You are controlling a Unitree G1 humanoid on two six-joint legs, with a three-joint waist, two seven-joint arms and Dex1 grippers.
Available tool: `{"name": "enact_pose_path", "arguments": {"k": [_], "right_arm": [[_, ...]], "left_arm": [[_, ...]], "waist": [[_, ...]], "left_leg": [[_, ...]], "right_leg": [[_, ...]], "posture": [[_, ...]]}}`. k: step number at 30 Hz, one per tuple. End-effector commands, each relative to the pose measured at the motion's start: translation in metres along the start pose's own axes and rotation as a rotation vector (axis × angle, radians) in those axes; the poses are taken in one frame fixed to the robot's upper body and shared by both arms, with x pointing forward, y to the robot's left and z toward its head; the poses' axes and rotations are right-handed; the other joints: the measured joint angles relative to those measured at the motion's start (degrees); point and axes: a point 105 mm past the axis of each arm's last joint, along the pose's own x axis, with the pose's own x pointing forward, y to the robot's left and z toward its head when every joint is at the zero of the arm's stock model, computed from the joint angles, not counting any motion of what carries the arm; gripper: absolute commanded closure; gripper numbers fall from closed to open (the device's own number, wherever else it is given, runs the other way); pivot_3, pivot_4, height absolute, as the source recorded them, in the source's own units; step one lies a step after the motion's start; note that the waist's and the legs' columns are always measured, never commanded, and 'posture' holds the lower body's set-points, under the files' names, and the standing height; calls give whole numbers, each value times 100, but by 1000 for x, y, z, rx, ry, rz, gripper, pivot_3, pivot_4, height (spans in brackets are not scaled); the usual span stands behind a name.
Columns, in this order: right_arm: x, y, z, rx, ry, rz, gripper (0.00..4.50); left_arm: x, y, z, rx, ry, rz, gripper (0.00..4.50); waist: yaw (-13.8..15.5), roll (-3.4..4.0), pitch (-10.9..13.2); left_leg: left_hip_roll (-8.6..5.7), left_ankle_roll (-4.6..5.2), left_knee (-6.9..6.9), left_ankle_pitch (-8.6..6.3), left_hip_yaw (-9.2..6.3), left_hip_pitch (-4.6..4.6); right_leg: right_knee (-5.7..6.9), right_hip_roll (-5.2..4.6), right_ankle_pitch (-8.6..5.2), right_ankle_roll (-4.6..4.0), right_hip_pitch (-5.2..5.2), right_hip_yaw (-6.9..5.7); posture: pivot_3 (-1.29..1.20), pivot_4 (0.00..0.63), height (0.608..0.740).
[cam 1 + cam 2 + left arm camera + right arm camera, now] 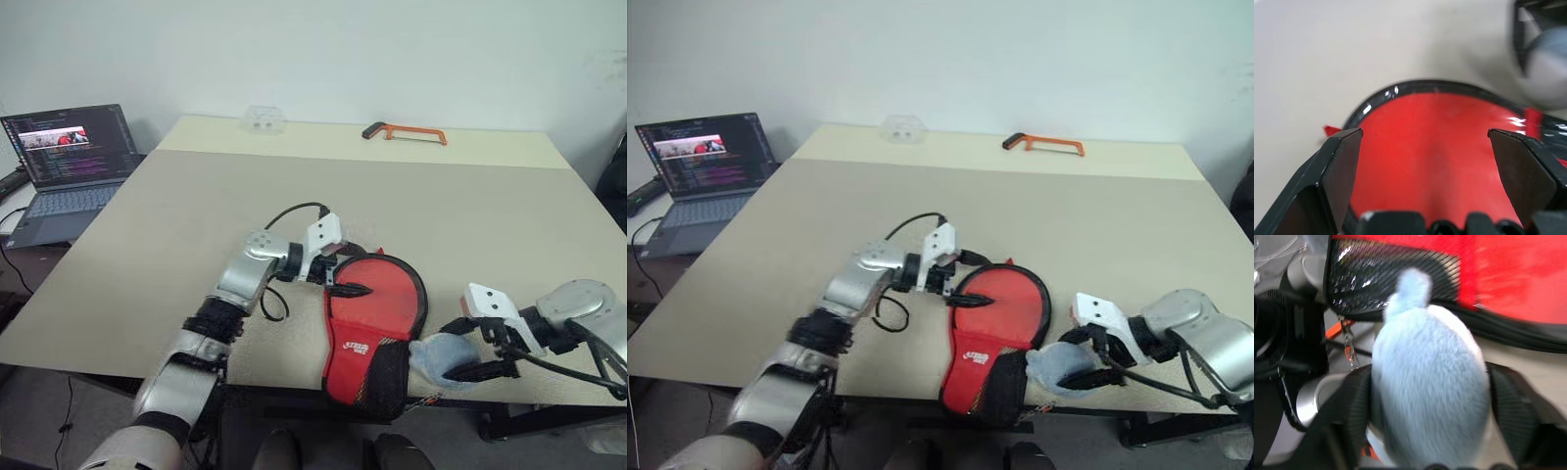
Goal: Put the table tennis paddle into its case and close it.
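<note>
The case point(374, 328) lies red side up at the near edge of the table point(294, 196), its narrow meshed end hanging over that edge, and from above its two halves look laid together, so the table tennis paddle is most likely already inside; no bare paddle face or wooden handle shows anywhere on the table, though I cannot see into the case to be sure. What seems left is the closing: a zip pull dangles below the mesh end in the right wrist view, and I cannot tell how far round the black zip edging has been run. The left gripper point(343, 279) hovers over the rounded top of the case with its fingers spread wide and nothing between them. The right gripper point(477, 354) sits just beside the narrow end with a pale blue fluffy ball point(1430, 396) lying between its fingers; the jaws stand wide around it, and whether they press it or merely cradle it I cannot tell. The case is soft and paddle-shaped, its red panel smooth and faintly glossy with a white logo, its lower part covered by black open mesh, its rim a shiny black band. The ball looks downy and egg-shaped with a small tuft. The table is matte beige; an orange hacksaw point(405, 132) lies far back.
</note>
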Motion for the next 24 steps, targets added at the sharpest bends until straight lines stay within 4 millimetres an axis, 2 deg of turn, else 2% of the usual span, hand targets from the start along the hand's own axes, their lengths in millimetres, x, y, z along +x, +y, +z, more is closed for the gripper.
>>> {"name": "enact_pose_path", "arguments": {"k": [1,3,6,11,14,17,24], "right_arm": [[-36,-2,21,-24,-124,-52,26],[-47,0,25,-17,-168,-67,26],[-77,6,24,12,-253,-119,26],[-97,28,18,31,-297,-158,26],[-98,31,17,43,-297,-202,26],[-96,33,19,52,-300,-202,26],[-96,31,21,62,-294,-186,26]], "left_arm": [[-60,-7,20,36,-16,54,0],[-82,-16,19,29,15,58,0],[-129,-30,22,-20,63,134,0],[-181,-49,17,-102,164,239,0],[-204,-51,11,-138,211,304,0],[-212,-52,10,-155,222,328,0],[-213,-64,6,-178,236,337,0]], "waist": [[-51,2,1],[-66,2,1],[-59,-4,5],[2,-8,7],[0,-7,8],[-1,-8,8],[0,-11,10]], "left_leg": [[2,0,-2,0,1,0],[4,0,-4,0,-1,4],[5,0,-4,-1,-2,3],[6,0,-4,-1,-3,8],[9,0,-8,-1,3,34],[16,-1,-10,-2,6,76],[15,5,-19,-8,30,69]], "right_leg": [[0,0,-1,-2,0,1],[0,0,-2,-5,3,-1],[-3,-3,-5,-1,6,-5],[-4,-7,-11,4,10,-11],[-4,-8,-17,-5,28,-6],[-5,-12,-46,-55,60,3],[-9,-23,-52,-52,55,16]], "posture": [[0,150,740],[0,150,740],[0,150,740],[0,150,740],[0,150,740],[0,150,740],[0,150,740]]}}
